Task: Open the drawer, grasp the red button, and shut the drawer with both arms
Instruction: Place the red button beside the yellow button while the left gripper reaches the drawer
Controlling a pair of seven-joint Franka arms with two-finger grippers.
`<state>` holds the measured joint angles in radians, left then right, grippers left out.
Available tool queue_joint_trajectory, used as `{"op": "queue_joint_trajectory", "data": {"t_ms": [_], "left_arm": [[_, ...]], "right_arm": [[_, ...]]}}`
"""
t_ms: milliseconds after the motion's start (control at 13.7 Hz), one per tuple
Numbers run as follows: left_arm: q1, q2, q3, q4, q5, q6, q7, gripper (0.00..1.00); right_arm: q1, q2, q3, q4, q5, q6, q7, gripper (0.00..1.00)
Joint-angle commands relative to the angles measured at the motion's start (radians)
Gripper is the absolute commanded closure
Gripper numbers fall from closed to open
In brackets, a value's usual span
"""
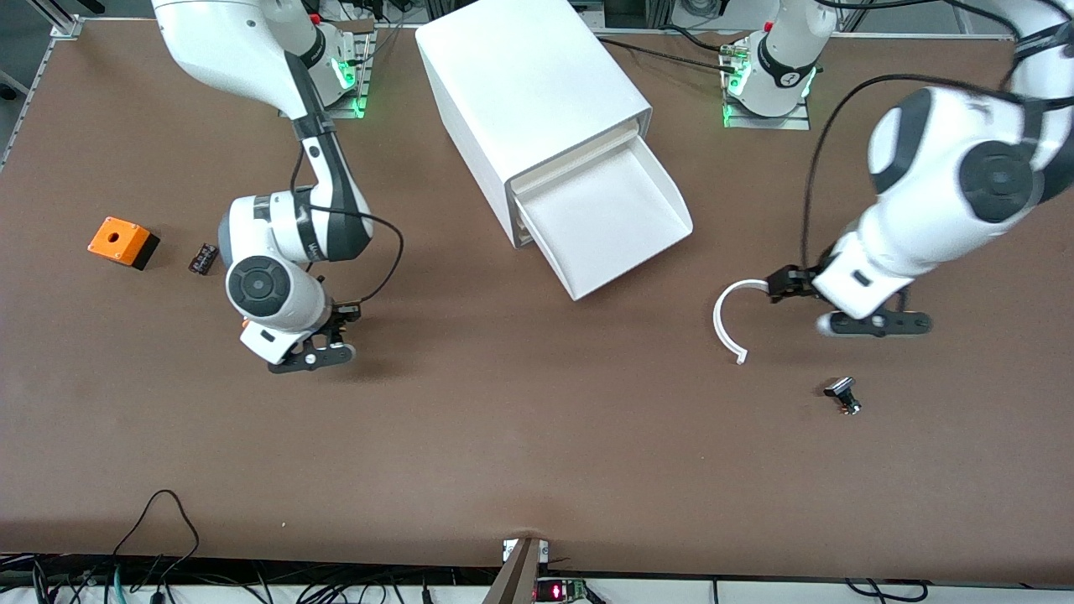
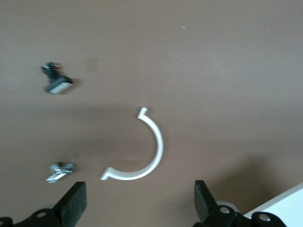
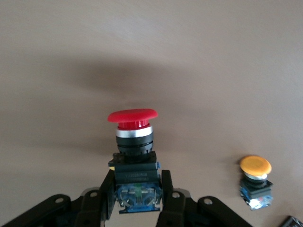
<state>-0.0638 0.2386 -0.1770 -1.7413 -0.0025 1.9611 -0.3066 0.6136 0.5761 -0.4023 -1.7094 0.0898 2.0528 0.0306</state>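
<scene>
Right gripper [image 3: 137, 201]: jaws clamped on the black body of the button [image 3: 132, 137], red cap clear of them and pointing away from the wrist, apparently so the cap stays untouched.
Beside those jaws: an orange-capped button [image 3: 255, 182] lies on the bench [image 1: 503, 436] just off to one side; it is not the one wanted.
Left gripper [image 2: 137, 208]: jaws spread wide, nothing between them, hovering over a white half-ring [image 1: 732, 323] on the bench.
Past the left jaws: a small black part [image 1: 842, 394] lies nearer the front camera.
Drawer [image 1: 612, 222]: pulled well out of the white cabinet [image 1: 529, 92], tray bare, between the two arms.
Judgement: opening and grabbing look done; the empty left jaws seem best placed to push the drawer shut.
Toward the right arm's end: an orange box [image 1: 122, 242].
</scene>
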Motion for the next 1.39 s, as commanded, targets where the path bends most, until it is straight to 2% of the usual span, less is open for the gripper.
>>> {"op": "queue_joint_trajectory", "data": {"t_ms": [0,146,365,510,583,656,729,1021,1312], "left_arm": [[-0.068,0.002,-0.01,-0.125,-0.005,0.172,-0.197,0.0],[-0.076,0.004,-0.042,-0.228,-0.005,0.345,-0.322,0.0],[-0.079,0.014,-0.077,-0.343,-0.007,0.49,-0.397,0.0],[-0.083,0.014,-0.105,-0.401,-0.007,0.551,-0.521,0.0],[-0.09,0.028,-0.137,-0.406,-0.007,0.556,-0.599,0.0],[-0.103,0.034,-0.137,-0.406,-0.007,0.556,-0.626,0.0],[-0.114,0.034,-0.139,-0.406,-0.007,0.556,-0.649,0.0],[-0.122,0.031,-0.211,-0.426,-0.007,0.555,-0.753,0.0],[-0.125,0.03,-0.274,-0.442,-0.007,0.555,-0.857,0.0]], "right_arm": [[0.006,-0.1,-0.015,-0.175,-0.025,0.096,0.012,0.68],[0.006,-0.128,-0.015,-0.287,-0.027,0.211,0.012,0.67],[0.006,-0.156,-0.015,-0.471,-0.028,0.445,0.012,0.66],[0.006,-0.156,-0.015,-0.533,-0.028,0.536,0.008,0.66],[0.003,-0.154,-0.015,-0.542,-0.024,0.552,0.003,0.5],[-0.001,-0.157,-0.015,-0.538,-0.021,0.549,0.02,0.16],[-0.002,-0.166,-0.016,-0.53,-0.021,0.547,0.022,0.0],[-0.008,-0.206,-0.021,-0.452,-0.015,0.479,0.014,0.0],[-0.017,-0.225,-0.056,-0.372,-0.016,0.389,0.009,0.0]]}}
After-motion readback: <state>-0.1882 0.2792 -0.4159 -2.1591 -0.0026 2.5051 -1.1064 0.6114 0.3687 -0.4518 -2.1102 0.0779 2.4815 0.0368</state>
